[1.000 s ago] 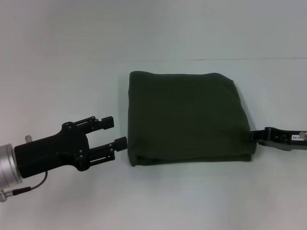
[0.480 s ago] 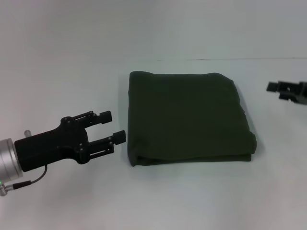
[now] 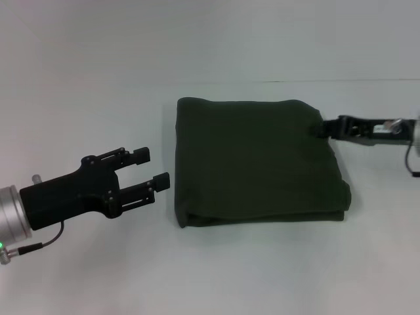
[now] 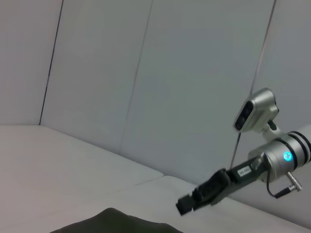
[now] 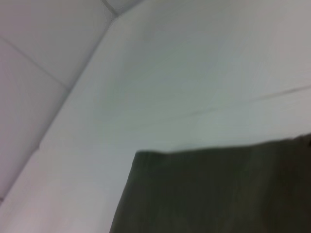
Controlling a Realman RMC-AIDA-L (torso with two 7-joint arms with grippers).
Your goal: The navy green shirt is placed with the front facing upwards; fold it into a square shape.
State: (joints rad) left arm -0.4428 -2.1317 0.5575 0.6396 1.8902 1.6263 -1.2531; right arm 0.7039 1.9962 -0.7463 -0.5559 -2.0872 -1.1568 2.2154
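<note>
left gripper (image 3: 154, 167): lower left of the frame, fingers spread, just beside the fold.
navy green shirt (image 3: 256, 161): frame centre, folded square.
right gripper (image 3: 316, 129): upper right, at the shirt's corner; its grip can't be told.
risk: a nudge could drag that corner and spoil the square.

White table (image 3: 98, 275); pale panelled wall (image 4: 146, 73) w/ seams behind.

Seen from the robot's head, the camera looks forward and down on the white table (image 3: 262, 275). The left wrist camera sits low, facing across the navy green shirt (image 4: 116, 223) toward the right gripper (image 4: 187, 205) and the wall (image 4: 146, 73). The right wrist camera looks closely over the same shirt (image 5: 218, 194), shared by all three views.
</note>
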